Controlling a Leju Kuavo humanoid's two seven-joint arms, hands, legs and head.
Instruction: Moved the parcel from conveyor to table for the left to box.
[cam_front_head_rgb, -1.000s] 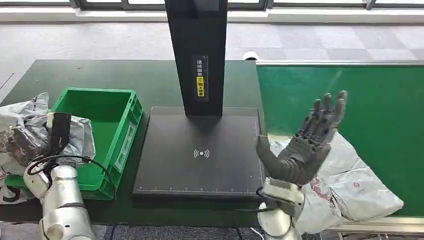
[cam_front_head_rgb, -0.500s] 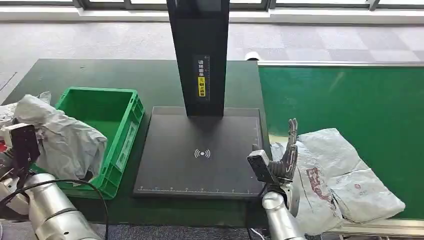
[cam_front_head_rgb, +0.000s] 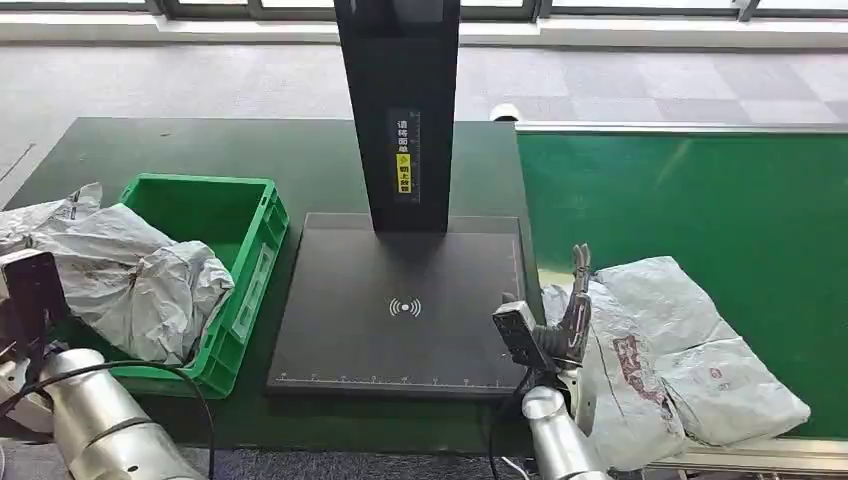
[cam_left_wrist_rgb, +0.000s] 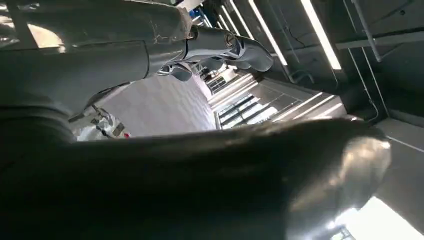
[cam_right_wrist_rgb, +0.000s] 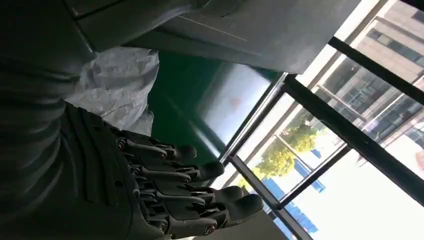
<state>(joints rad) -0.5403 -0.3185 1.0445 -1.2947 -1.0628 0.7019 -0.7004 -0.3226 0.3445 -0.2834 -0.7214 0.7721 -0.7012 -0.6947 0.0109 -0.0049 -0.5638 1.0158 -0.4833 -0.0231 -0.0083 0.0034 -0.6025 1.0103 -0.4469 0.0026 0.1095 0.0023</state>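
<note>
A crumpled grey parcel (cam_front_head_rgb: 130, 280) lies draped over the left rim of the green crate (cam_front_head_rgb: 262, 250). My left arm comes up under it at the bottom left, and the hand is mostly out of frame in the head view. In the left wrist view my left hand (cam_left_wrist_rgb: 150, 55) shows curved fingers (cam_left_wrist_rgb: 230, 45) and a sliver of parcel (cam_left_wrist_rgb: 100, 125) near the palm; whether it grips is unclear. A white parcel (cam_front_head_rgb: 680, 340) lies on the green conveyor (cam_front_head_rgb: 700, 190). My right hand (cam_front_head_rgb: 568, 315) stands edge-on against its left side, fingers (cam_right_wrist_rgb: 190, 175) straight and together, holding nothing.
A black scanner plate (cam_front_head_rgb: 400, 330) with a tall black column (cam_front_head_rgb: 400, 110) sits between crate and conveyor on the dark table (cam_front_head_rgb: 250, 150). The white parcel (cam_right_wrist_rgb: 120, 85) hangs slightly over the conveyor's near edge.
The grey parcel has swung right and sunk onto the crate's left rim. My right hand dropped from a raised open palm to the white parcel's left side, then stayed still.
</note>
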